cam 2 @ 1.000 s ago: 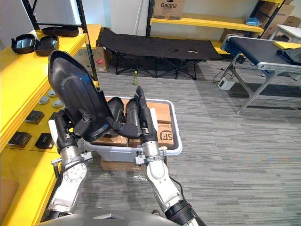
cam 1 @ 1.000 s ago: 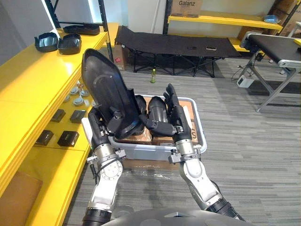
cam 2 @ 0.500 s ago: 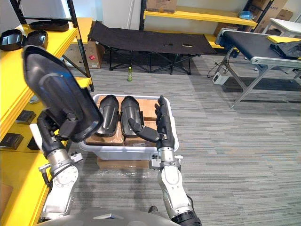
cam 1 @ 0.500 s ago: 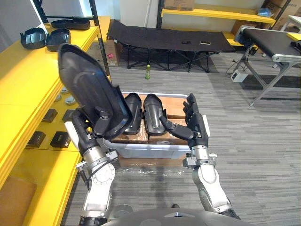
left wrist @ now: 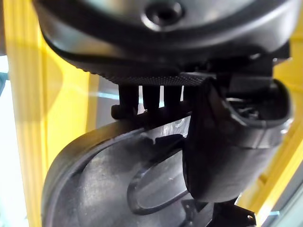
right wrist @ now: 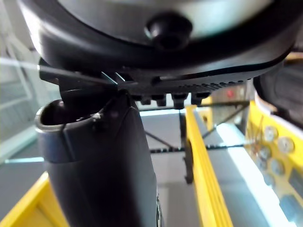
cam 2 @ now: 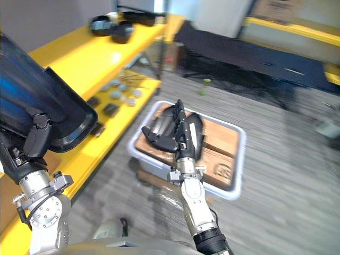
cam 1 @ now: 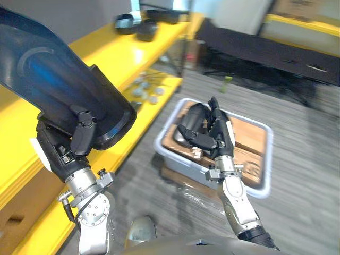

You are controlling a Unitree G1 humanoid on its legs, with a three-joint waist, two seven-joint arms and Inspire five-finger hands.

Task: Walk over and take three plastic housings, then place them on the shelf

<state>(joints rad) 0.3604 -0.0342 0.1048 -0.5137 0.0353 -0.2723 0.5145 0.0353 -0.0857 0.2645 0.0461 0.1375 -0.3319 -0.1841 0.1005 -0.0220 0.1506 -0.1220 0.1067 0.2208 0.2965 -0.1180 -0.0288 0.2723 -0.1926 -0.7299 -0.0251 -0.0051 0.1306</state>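
Left wrist view: the fingers (left wrist: 142, 97) are set against the edge of a black housing (left wrist: 104, 179) and the thumb (left wrist: 222, 151) is folded over its face, so the left hand (cam 1: 59, 151) is clamped on the housing at its narrow lower end. The housing is held high above the hand, its broad end tilted up and towards the yellow shelf (cam 1: 101, 58) on the robot's left.

The right hand (cam 1: 217, 133) is raised empty, fingers straight and thumb spread, in front of a grey bin (cam 1: 267, 154) on the floor. In the bin a second housing (cam 1: 192, 118) is seen lying on cardboard boxes (cam 1: 249, 138); whether another lies behind the hand cannot be told. At the far end of the shelf's top three dark shells (cam 1: 135, 26) of like shape are seen, and small parts (cam 1: 144, 91) are scattered on the lower level.

The housing is judged to be a light, stiff, thin-walled shell with a smooth and rather slippery skin. Because it is gripped at one end, its long broad part may be expected to swing or twist in the hand. A hold is best taken at the rim or the thicker neck, where the wall can be pinched between thumb and fingers. The broad end could be steadied from below by the free hand. It is better laid flat on the shelf than dropped, since the thin edges may be cracked or scuffed.
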